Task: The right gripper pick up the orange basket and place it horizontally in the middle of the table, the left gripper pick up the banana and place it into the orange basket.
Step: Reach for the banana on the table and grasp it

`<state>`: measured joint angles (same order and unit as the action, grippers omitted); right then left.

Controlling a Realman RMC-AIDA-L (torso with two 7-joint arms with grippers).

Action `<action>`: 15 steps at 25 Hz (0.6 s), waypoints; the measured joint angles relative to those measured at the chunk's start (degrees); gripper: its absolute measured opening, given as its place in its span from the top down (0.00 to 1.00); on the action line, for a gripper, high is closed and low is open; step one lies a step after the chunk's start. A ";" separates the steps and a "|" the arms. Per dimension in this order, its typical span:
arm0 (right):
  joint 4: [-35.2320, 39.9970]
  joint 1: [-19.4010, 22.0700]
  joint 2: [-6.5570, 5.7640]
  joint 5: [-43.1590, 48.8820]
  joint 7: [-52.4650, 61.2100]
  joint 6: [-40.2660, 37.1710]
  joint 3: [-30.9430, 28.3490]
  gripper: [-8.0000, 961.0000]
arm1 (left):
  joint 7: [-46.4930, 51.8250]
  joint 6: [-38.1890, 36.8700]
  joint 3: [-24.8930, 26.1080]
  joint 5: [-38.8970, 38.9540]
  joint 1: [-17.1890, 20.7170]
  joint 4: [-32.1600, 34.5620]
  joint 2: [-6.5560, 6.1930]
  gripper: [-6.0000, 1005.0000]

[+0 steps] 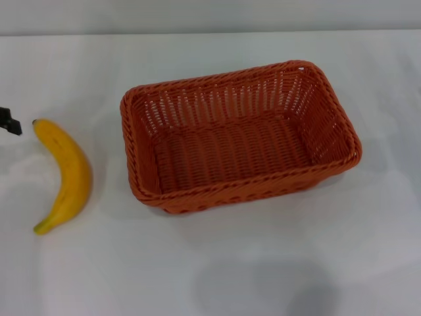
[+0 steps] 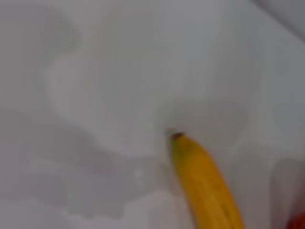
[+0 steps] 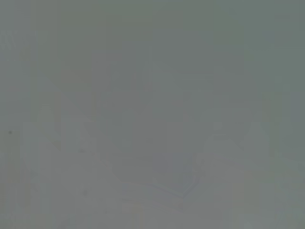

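I see only a dark tip of my left tool (image 1: pixel 10 122) at the head view's left edge; its fingers are cut off. In the left wrist view the curved yellow banana (image 2: pixel 206 183) runs out of frame, and an orange sliver at the corner is too small to identify. The right wrist view is blurred.

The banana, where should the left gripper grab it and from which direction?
Probably at the thick middle of the banana, coming straight down, fingers closing across its width. It lies flat on the table, curved, apart from the orange basket. The left gripper sits just beyond its dark end.
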<state>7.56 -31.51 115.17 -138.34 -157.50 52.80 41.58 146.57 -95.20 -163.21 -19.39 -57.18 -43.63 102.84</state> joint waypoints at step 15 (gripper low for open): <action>-0.49 0.58 0.23 0.00 0.06 2.22 0.00 0.34 | 4.39 15.74 0.17 1.14 1.15 15.53 -0.90 0.13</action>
<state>7.08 -30.92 115.40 -138.34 -157.44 55.02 41.58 150.96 -79.46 -163.04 -18.26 -56.03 -28.10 101.94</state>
